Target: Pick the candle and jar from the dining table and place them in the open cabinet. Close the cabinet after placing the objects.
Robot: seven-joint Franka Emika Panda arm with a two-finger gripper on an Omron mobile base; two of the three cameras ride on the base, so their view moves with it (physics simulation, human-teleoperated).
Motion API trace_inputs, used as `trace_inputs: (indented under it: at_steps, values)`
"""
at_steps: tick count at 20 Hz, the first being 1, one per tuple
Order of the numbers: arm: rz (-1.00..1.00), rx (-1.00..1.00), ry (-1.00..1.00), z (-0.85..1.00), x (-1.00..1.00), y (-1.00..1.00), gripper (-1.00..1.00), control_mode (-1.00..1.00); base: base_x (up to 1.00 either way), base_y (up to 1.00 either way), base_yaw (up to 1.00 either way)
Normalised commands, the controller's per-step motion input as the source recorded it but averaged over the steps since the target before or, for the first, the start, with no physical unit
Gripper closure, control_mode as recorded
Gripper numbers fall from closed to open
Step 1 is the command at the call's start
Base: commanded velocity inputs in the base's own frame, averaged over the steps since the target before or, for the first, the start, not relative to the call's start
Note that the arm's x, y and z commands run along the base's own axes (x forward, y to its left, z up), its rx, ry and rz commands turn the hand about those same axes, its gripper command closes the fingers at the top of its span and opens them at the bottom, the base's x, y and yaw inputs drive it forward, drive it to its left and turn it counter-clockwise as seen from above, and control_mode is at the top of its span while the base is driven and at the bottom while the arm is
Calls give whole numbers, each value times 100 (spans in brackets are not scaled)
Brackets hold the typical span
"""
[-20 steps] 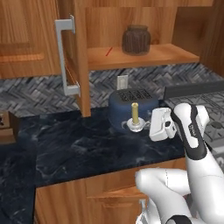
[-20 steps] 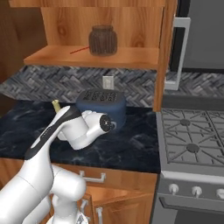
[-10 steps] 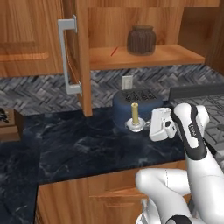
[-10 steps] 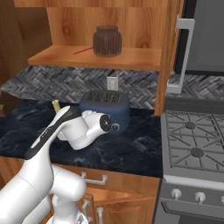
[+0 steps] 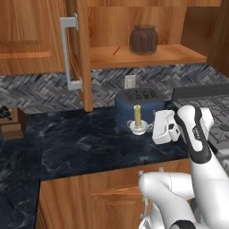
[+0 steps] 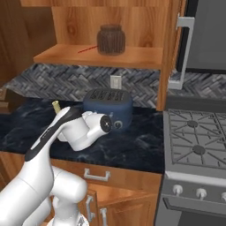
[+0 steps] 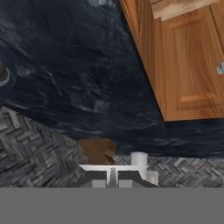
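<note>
Black marble veined with white spreads across the counter (image 5: 89,143), and nearest the camera the white arm bends over its front edge. Its gripper (image 5: 147,129) points sideways, jaws clamped on the small white holder of the candle (image 5: 137,117), which stands upright with its yellow stick just in front of the blue toaster (image 5: 134,100). From the hand camera the two finger tips (image 7: 98,178) sit pressed almost together, with a pale sliver of the holder between them.

Behind the toaster runs the grey herringbone backsplash (image 5: 40,91), and above it the cabinet (image 5: 147,56) hangs open, its two doors swung out with their long silver handles (image 5: 67,53) facing the room. The jar (image 5: 144,39) already rests on the shelf, toward the middle.

What remains is the candle, then the doors. The grip is on a thin rim — a tilt on the way up could let the candle slip or tip out. The lift must also clear the toaster and the shelf's front lip, and a wide swing risks striking the jar or catching an open door's edge.
</note>
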Motion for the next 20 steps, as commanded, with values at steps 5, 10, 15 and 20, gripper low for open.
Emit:
trace_inputs:
  at_steps: [5, 10, 15, 20]
  values:
    - [0, 0, 0, 0, 0, 0, 100, 100, 0, 0, 10]
    - [0, 0, 0, 0, 0, 0, 100, 100, 2, 18, 11]
    - [0, 0, 0, 0, 0, 0, 100, 100, 6, 9, 8]
    - [0, 0, 0, 0, 0, 0, 100, 100, 13, -25, 1]
